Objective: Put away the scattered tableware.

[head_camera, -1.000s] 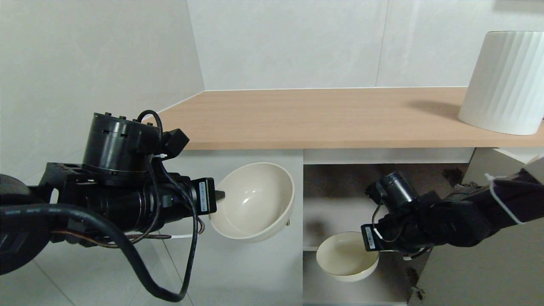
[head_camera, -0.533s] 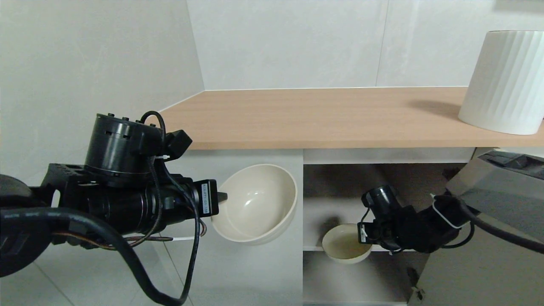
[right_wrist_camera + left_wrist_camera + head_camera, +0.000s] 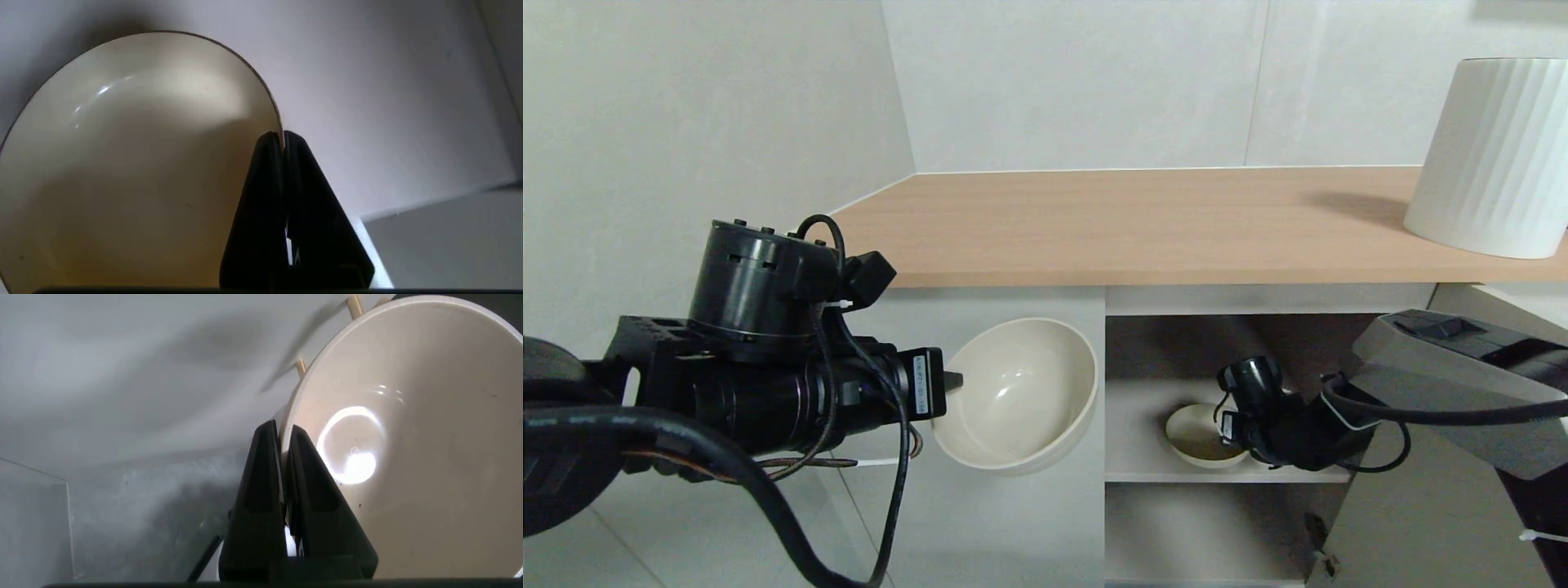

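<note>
- At the cabinet shelf (image 3: 1143,461), our right jaws sit clamped on the small bowl (image 3: 1196,433), at its rim.
- Left jaws pinch the big bowl (image 3: 1013,396) in mid-air, before the cabinet door (image 3: 1013,523).

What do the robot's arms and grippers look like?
Both are mostly black. The left arm carries a round motor drum, a thick looping cable and a white label. The right arm has a grey shell and thin cables. The left gripper and right gripper end in slim black fingers.
</note>
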`<state>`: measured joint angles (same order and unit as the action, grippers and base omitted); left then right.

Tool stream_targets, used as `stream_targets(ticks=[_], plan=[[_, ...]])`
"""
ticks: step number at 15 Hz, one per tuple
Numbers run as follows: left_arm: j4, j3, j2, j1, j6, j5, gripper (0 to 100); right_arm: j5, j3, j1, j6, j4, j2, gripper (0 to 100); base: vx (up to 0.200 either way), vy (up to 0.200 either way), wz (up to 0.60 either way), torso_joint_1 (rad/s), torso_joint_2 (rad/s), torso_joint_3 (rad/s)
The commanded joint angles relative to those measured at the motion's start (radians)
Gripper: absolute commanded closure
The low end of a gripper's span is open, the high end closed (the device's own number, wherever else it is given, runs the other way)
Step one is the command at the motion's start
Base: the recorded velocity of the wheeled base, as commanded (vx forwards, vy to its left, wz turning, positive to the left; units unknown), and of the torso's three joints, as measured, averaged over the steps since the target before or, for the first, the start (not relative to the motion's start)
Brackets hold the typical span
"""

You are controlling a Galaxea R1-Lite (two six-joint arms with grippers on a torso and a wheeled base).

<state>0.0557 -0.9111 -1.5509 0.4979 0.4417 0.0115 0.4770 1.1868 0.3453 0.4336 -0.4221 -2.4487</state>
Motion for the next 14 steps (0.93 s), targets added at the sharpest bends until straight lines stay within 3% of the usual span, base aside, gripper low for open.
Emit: stream_targets(ticks=[1, 6, 7, 11, 14], plan=[[0.001, 0.000, -0.002, 0.001, 0.000, 0.001, 100, 0.002, 0.027, -0.008, 0.007, 0.000, -0.027, 100, 0.000, 0.000, 0.00, 0.000, 0.00, 0.000], [0.001, 0.001, -0.002, 0.001, 0.000, 0.001, 100, 0.002, 0.033, -0.009, 0.013, 0.000, -0.026, 100, 0.000, 0.000, 0.00, 0.000, 0.00, 0.000], [0.001, 0.001, -0.002, 0.001, 0.000, 0.001, 100, 0.002, 0.030, -0.008, 0.013, 0.000, -0.021, 0, 0.000, 0.000, 0.00, 0.000, 0.00, 0.000], [0.003, 0.001, -0.009, 0.001, 0.000, 0.002, 100, 0.002, 0.019, -0.008, 0.016, 0.000, 0.010, 0, 0.000, 0.000, 0.00, 0.000, 0.00, 0.000], [0.003, 0.003, -0.031, 0.004, 0.000, 0.004, 100, -0.038, -0.092, 0.041, 0.016, 0.006, 0.168, 0, 0.000, 0.000, 0.00, 0.000, 0.00, 0.000]])
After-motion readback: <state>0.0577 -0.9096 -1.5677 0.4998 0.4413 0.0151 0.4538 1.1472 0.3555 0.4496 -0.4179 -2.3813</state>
